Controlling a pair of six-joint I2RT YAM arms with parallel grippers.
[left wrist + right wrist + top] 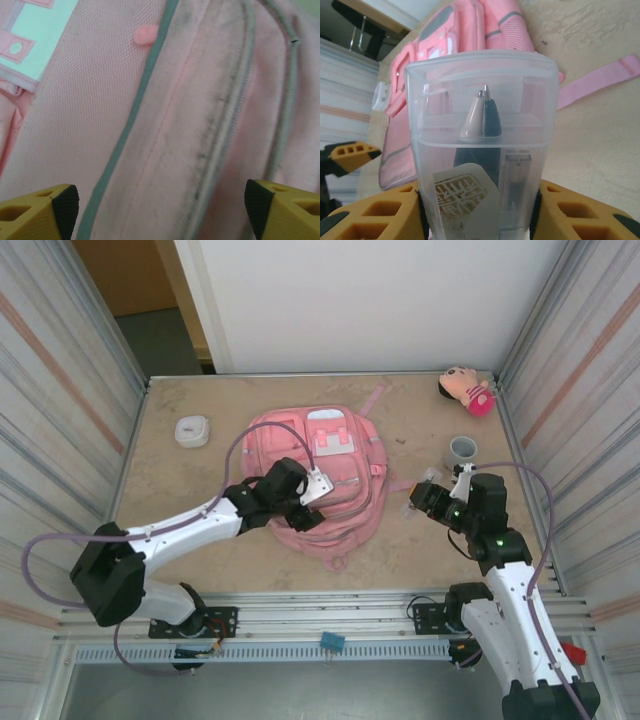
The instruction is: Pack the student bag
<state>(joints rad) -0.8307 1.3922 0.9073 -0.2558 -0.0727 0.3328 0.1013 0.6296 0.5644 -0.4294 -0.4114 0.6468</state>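
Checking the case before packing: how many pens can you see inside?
2, side by side in the clear case gripped by the right fingers: a pale pen on the left, a dark pen beside it. More may be hidden below.

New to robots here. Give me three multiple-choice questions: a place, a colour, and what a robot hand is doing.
1. Where is the small pink plush doll? A) the table's far right corner B) its middle C) its near left edge
2. What colour is the large fabric backpack? A) blue B) pink C) green
3. The right end effector is: A) open B) shut on a clear plastic case of pens C) holding the doll
Answers: 1 A, beside the far right wall. 2 B, pink throughout. 3 B, yellow fingers clamp its sides.
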